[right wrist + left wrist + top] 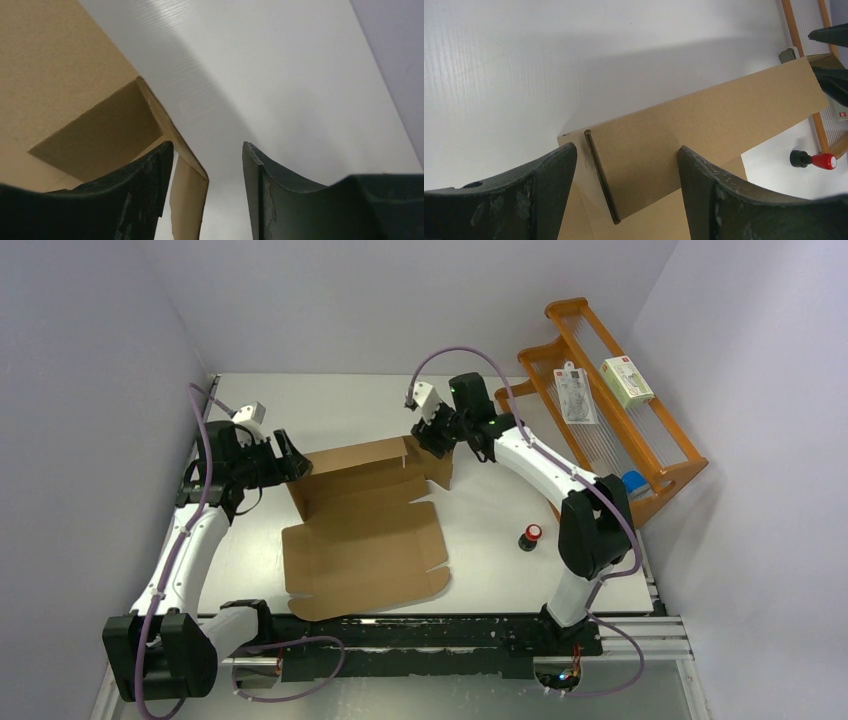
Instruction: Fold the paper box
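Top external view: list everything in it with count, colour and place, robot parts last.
paper box: one, brown, table centre, far wall raised
rack: one, orange wood, table's far right
carton: one, white and green, on rack
packet: one, whitish, on rack, left of carton
knob-like object: one, black, red top, right of box
blue object: one, at rack's near end
table: one, white
left arm, right arm: two, white and black; left jaws, right jaws open at wall's ends

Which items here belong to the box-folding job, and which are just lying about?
Job: paper box, left gripper, right gripper, both open.
Lying about: wooden rack, white-and-green carton, white packet, small black-and-red object, blue item.
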`<control>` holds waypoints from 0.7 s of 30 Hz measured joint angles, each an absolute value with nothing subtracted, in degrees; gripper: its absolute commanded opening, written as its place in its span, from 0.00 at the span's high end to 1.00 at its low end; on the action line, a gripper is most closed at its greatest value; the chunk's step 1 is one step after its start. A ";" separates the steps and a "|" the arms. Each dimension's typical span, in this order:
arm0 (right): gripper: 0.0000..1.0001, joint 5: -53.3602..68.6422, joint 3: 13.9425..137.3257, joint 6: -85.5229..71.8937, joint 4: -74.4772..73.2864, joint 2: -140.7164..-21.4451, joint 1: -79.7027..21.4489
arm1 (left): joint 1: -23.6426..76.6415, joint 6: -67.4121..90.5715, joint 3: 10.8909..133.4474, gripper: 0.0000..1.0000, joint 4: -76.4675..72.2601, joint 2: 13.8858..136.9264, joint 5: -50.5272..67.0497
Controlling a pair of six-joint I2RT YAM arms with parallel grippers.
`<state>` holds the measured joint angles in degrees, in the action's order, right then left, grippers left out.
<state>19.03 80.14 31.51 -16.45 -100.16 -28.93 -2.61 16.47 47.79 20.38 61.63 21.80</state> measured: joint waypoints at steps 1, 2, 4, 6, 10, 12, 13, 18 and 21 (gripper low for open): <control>0.50 19.53 80.79 32.03 -17.80 -100.44 -28.93 | -2.66 16.47 47.75 0.22 20.34 61.63 21.93; 0.52 20.05 81.28 32.38 -18.96 -100.64 -28.93 | -2.70 16.47 47.66 0.22 20.29 61.63 22.09; 0.55 20.88 82.15 32.88 -20.97 -100.82 -28.95 | -2.81 16.47 47.51 0.22 20.12 61.63 22.33; 0.58 21.37 83.09 33.34 -22.70 -101.14 -28.99 | -2.85 16.47 47.40 0.22 19.88 61.63 22.55; 0.66 21.50 84.31 33.63 -25.19 -102.06 -29.52 | -2.87 16.47 47.33 0.22 19.73 61.63 22.79; 0.67 21.26 84.31 33.52 -25.89 -102.39 -29.78 | -2.87 16.49 47.27 0.22 19.68 61.63 22.87; 0.68 21.12 84.31 33.43 -26.28 -102.45 -29.95 | -2.87 16.47 47.22 0.22 19.62 61.63 22.98; 0.77 18.52 84.31 31.31 -27.33 -102.50 -31.66 | -2.92 16.49 47.07 0.22 19.46 61.63 23.38; 0.81 16.03 84.31 28.56 -27.31 -102.50 -32.80 | -2.98 16.49 47.07 0.22 19.44 61.63 23.38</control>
